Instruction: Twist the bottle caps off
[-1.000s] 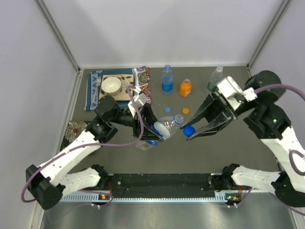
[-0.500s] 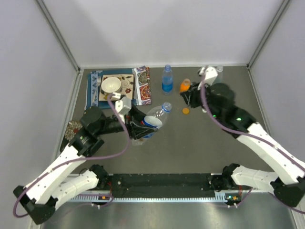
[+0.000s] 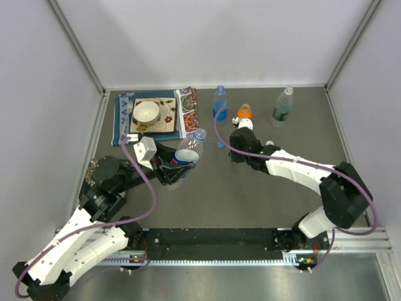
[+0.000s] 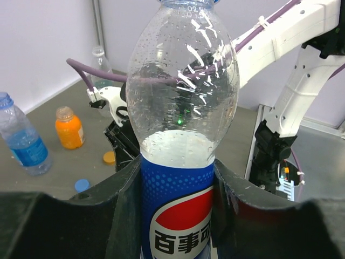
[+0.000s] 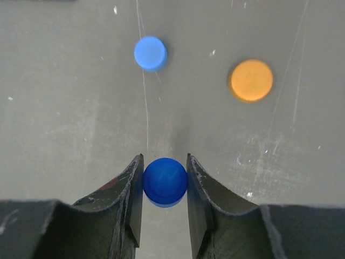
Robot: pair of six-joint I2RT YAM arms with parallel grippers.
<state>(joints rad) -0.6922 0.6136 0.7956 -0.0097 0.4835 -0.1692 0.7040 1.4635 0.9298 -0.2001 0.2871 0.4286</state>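
- Pepsi bottle (image 4: 183, 97), clear plastic with a blue label, is clamped at the label between the two fingers of the left end effector (image 4: 177, 175). In the top view it leans, its uncapped neck aimed toward the far wall.
- Right end effector (image 5: 165, 164) points down at the grey surface (image 5: 64, 124) and is closed on a dark blue cap (image 5: 165, 183), which is pinched between both fingers. Whether that cap touches the surface I cannot tell.
- Light blue cap (image 5: 150, 53) and orange cap (image 5: 251, 80) lie flat on the surface beyond the fingertips, apart from each other.
- Three bottles stand upright near the far edge. The blue-labelled bottle (image 3: 219, 105) and the short orange bottle (image 3: 244, 115) are near each other. The greenish bottle (image 3: 282, 108) is further right, with its white cap (image 3: 289, 91) off.
- White bowl (image 3: 146, 111) rests on a patterned mat (image 3: 166, 116) at the far left of the surface.
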